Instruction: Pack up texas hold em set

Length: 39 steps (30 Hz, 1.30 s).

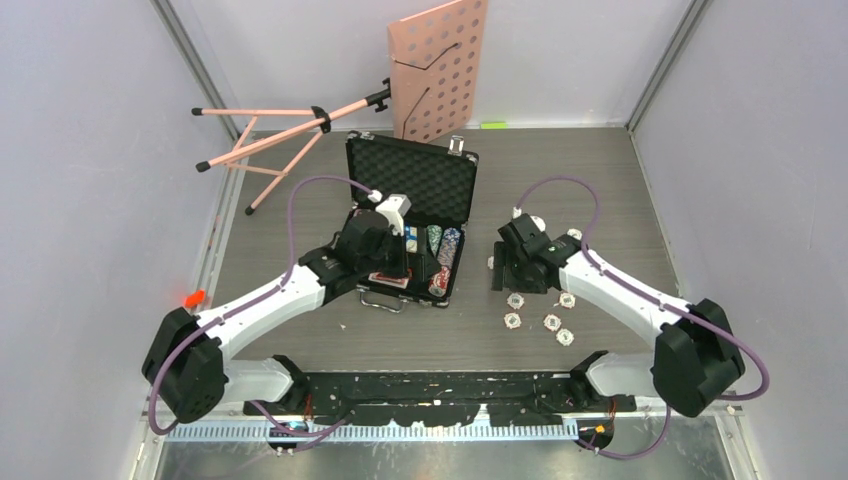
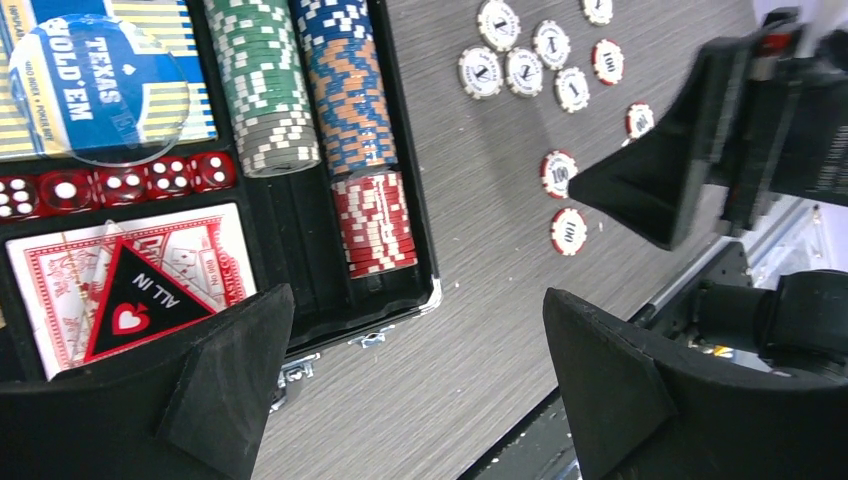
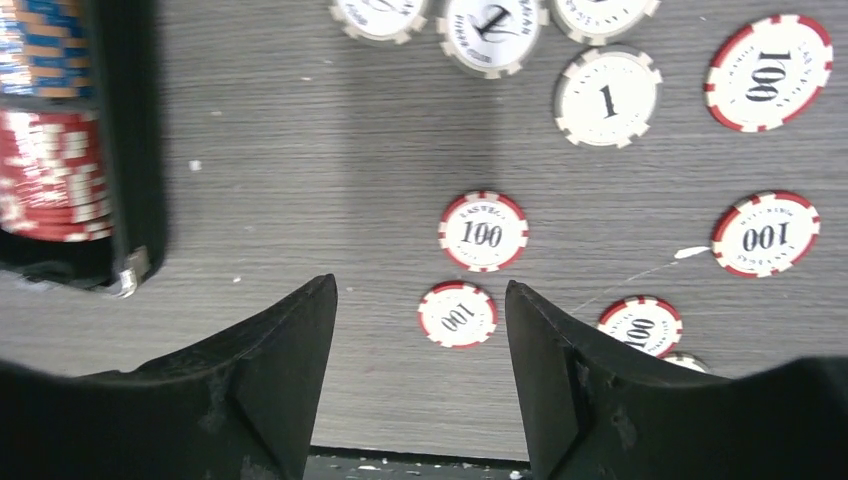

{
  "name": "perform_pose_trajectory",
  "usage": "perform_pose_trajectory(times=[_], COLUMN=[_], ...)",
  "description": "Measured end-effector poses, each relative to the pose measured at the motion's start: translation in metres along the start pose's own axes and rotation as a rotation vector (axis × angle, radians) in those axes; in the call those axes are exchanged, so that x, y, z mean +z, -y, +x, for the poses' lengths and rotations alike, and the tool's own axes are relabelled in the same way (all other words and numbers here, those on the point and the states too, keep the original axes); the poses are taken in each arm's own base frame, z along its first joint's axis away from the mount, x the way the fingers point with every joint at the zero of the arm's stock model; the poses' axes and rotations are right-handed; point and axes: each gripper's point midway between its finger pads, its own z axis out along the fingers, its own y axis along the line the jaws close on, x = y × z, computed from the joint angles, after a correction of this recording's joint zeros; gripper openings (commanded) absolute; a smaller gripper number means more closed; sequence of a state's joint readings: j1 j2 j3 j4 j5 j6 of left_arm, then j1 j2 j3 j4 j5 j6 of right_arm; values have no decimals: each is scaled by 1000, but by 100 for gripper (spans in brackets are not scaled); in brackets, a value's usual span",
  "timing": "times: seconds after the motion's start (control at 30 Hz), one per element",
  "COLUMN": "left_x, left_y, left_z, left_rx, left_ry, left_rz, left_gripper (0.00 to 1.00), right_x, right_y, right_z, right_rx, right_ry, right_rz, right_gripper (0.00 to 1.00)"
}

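Note:
The black case (image 1: 412, 178) lies open mid-table, its foam lid upright. Its tray holds rows of green chips (image 2: 262, 90), blue and orange chips (image 2: 345, 90) and red chips (image 2: 375, 225), red dice (image 2: 120, 185) and card decks (image 2: 130, 275). My left gripper (image 2: 418, 295) hovers open over the case's front right corner, holding nothing. Loose chips (image 1: 552, 322) lie on the table right of the case. My right gripper (image 3: 418, 285) is low over them, open, with a red-rimmed 100 chip (image 3: 457, 315) lying just beyond the gap between its fingers. White 1 chips (image 3: 607, 97) lie farther off.
A pink perforated music stand (image 1: 440, 65) leans behind the case, its tripod legs (image 1: 265, 140) spread at the back left. The case's corner (image 3: 120, 265) is left of my right gripper. The table's near edge and the arm bases (image 1: 440, 390) are close behind.

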State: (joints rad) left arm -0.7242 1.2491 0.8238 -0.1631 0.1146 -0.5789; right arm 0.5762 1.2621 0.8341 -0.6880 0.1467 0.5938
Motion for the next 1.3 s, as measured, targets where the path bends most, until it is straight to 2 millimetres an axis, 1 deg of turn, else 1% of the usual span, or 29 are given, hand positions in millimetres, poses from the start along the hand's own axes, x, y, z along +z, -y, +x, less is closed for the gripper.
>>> perform_pose_trajectory(times=[0.17, 0.27, 0.37, 0.47, 0.57, 0.6, 0.63, 0.7, 0.73, 0.8, 0.93, 1.0, 1.03, 1.1, 1.2, 1.3], left_x=[-2, -4, -9, -14, -17, -18, -19, -20, -19, -20, -20, -19, -18, -13, -1, 11], left_y=[6, 6, 8, 11, 12, 12, 12, 12, 11, 10, 10, 12, 13, 16, 21, 32], left_z=[-2, -3, -7, -11, -14, -14, -14, -14, -14, -12, -10, -9, -8, -3, 8, 12], left_rx=[-15, -15, -14, -12, -10, -10, -10, -10, -10, -11, -12, -14, -19, -39, -87, -138], left_ry=[1, 6, 20, 39, 51, 52, 52, 53, 52, 48, 40, 33, 27, 5, -68, -138], left_rz=[22, 24, 30, 39, 44, 44, 44, 42, 40, 37, 38, 48, 55, 72, 99, 141], left_gripper=[100, 100, 100, 100, 100, 100, 100, 100, 100, 100, 99, 97, 95, 93, 90, 88], right_x=[17, 26, 32, 41, 52, 53, 53, 53, 53, 54, 53, 52, 52, 49, 37, 21], right_y=[17, 23, 28, 29, 32, 31, 31, 30, 30, 29, 28, 28, 27, 24, 16, 6], right_z=[13, 18, 21, 22, 30, 29, 28, 28, 28, 27, 27, 28, 28, 30, 26, 16], right_rx=[-5, 7, 36, 64, 80, 84, 87, 91, 94, 99, 104, 106, 107, 106, 106, 104], right_ry=[-70, -96, -115, -133, -160, -157, -155, -154, -153, -150, -148, -146, -148, -157, -140, -93], right_rz=[106, 129, 136, 139, 151, 147, 147, 147, 145, 140, 132, 126, 120, 99, 45, -27], right_gripper=[72, 72, 69, 66, 62, 60, 59, 52, 46, 41, 38, 36, 33, 31, 31, 30])
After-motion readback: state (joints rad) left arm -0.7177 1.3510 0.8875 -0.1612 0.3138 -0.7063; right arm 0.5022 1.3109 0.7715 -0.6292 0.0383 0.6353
